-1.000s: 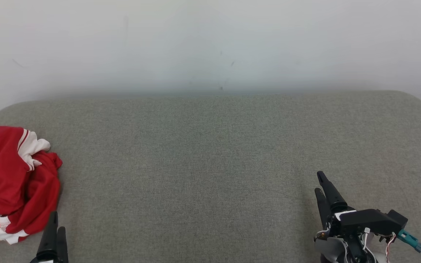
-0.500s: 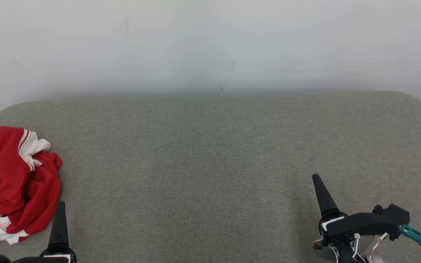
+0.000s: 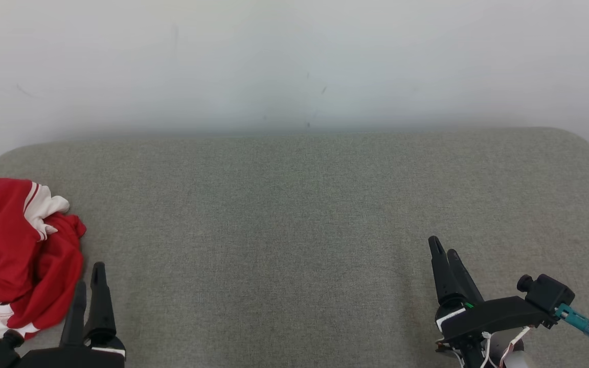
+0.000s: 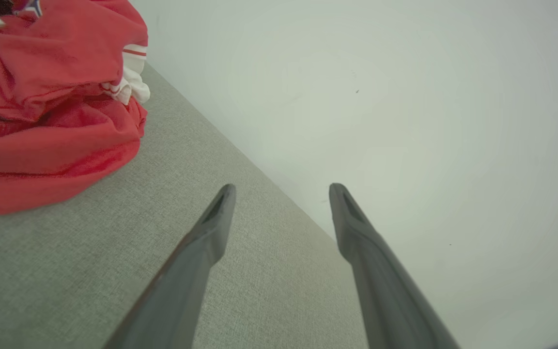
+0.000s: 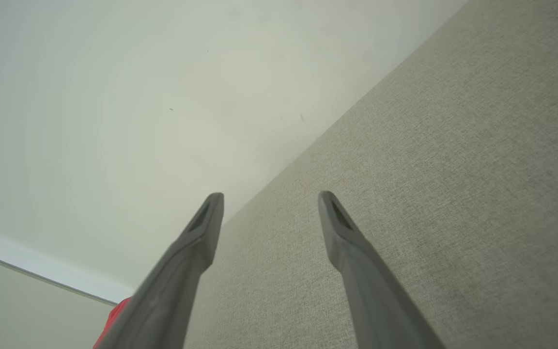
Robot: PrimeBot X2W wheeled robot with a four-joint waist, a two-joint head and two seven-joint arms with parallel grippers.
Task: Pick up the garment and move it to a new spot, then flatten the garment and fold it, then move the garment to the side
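The garment (image 3: 16,255) is a crumpled red and white heap at the far left of the grey upholstered surface (image 3: 294,230). In the left wrist view the garment (image 4: 51,102) fills the upper left. My left gripper (image 3: 89,278) stands open just right of the heap's near edge, fingers apart with nothing between them (image 4: 281,189). My right gripper (image 3: 442,248) is at the lower right, far from the garment, open and empty (image 5: 269,196). A sliver of red garment (image 5: 112,320) shows at the bottom left of the right wrist view.
A pale wall (image 3: 294,61) rises straight behind the grey surface. The surface has rounded back corners at left and right. A strip of pale floor and baseboard (image 5: 27,286) shows in the right wrist view.
My left gripper has come up into view and shifted right, beside the garment's near edge. My right gripper has turned and moved slightly left. The garment has not moved.
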